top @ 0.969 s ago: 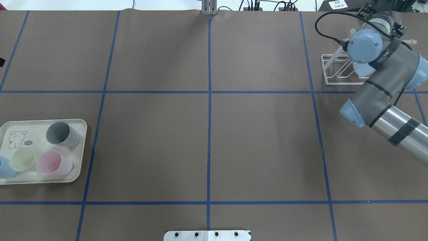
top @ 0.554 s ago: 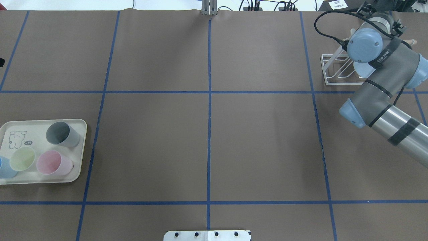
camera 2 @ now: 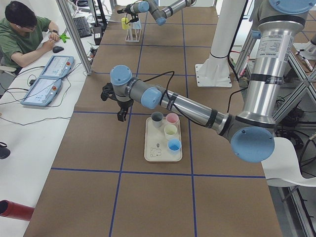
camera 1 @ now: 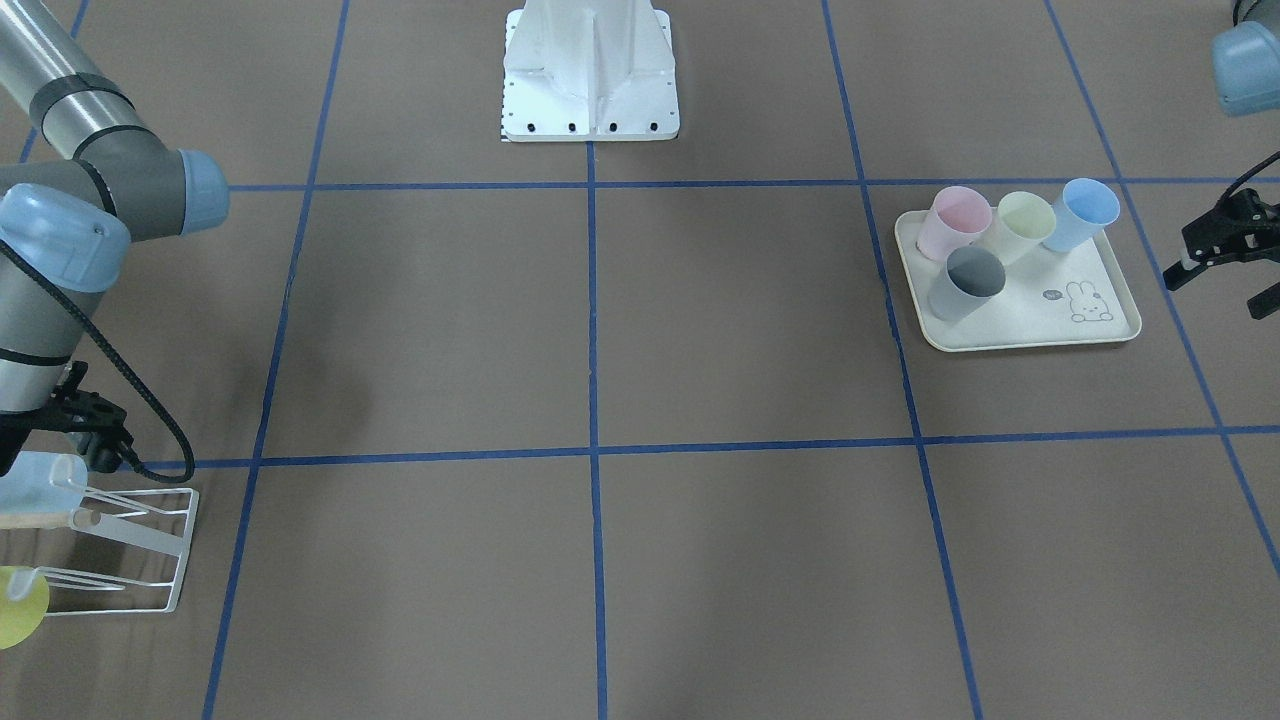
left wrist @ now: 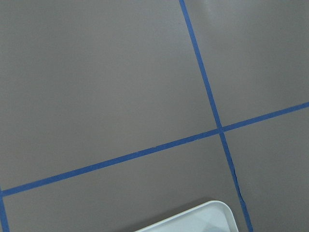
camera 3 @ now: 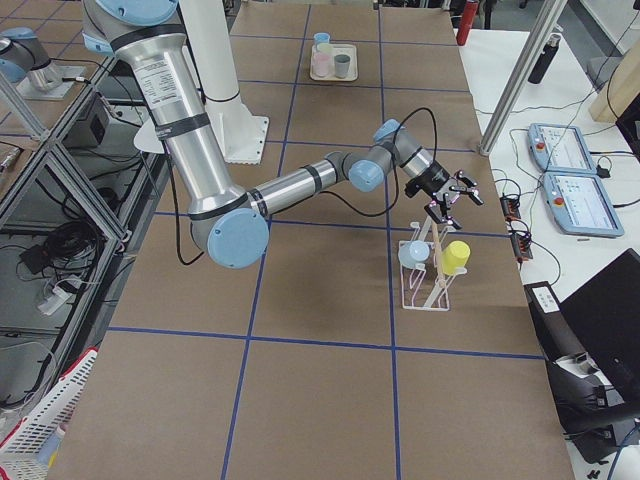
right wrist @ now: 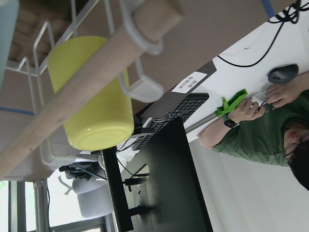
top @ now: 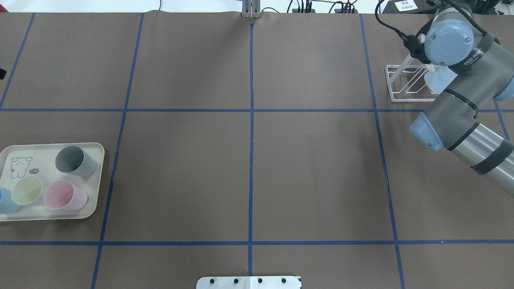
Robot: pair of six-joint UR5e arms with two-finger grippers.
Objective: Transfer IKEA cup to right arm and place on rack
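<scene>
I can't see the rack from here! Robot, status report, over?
Left gripper open, empty, beside tray. Right gripper above rack, open, empty. Pale blue cup on rack, by yellow cup. Nothing in the way.

Bright, even light on my table [top: 249, 160]; shadows lie soft and faint; the near rack [right wrist: 72, 101] blurs in my right wrist view
</scene>
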